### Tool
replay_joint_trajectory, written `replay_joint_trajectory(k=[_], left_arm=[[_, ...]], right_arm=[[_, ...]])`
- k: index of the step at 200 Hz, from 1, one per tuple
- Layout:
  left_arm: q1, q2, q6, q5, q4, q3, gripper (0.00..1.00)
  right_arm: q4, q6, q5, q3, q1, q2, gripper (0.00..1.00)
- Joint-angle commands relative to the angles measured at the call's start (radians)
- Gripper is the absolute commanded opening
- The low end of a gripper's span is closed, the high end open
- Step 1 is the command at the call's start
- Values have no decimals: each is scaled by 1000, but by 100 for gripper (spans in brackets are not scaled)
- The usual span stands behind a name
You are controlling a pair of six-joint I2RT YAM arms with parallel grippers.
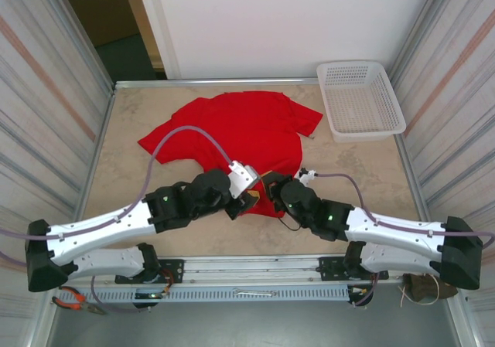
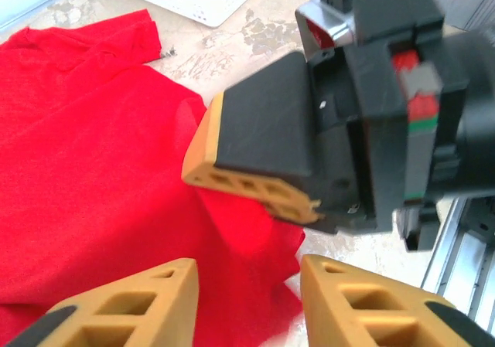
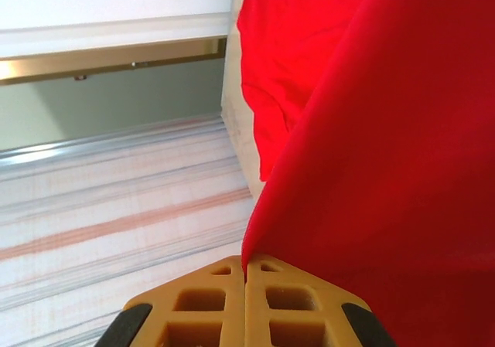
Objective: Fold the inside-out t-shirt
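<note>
The red t-shirt (image 1: 240, 127) lies spread and rumpled on the table (image 1: 131, 177), left of the white basket (image 1: 360, 100). No neat fold shows, so I judge the work barely begun. My right claw (image 3: 246, 273) is clamped on the near hem. My left claw (image 2: 247, 285) stands open just beside it, holding nothing. The right wrist view shows the pinched cloth; the overhead view shows the whole shirt.
</note>
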Motion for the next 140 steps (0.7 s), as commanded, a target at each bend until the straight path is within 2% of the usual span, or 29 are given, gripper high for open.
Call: replay_joint_trajectory(k=[1, 47, 91, 140], left_arm=[[-6, -33, 6, -24, 42, -33, 51], [-45, -3, -2, -47, 122, -95, 63], [-118, 77, -16, -184, 283, -162, 69], [-119, 199, -7, -322, 442, -172, 75]], right_arm=[[-38, -42, 10, 41, -5, -44, 0], [-41, -40, 0, 38, -6, -42, 0], [-50, -42, 1, 38, -7, -49, 0], [-57, -40, 1, 39, -6, -59, 0]])
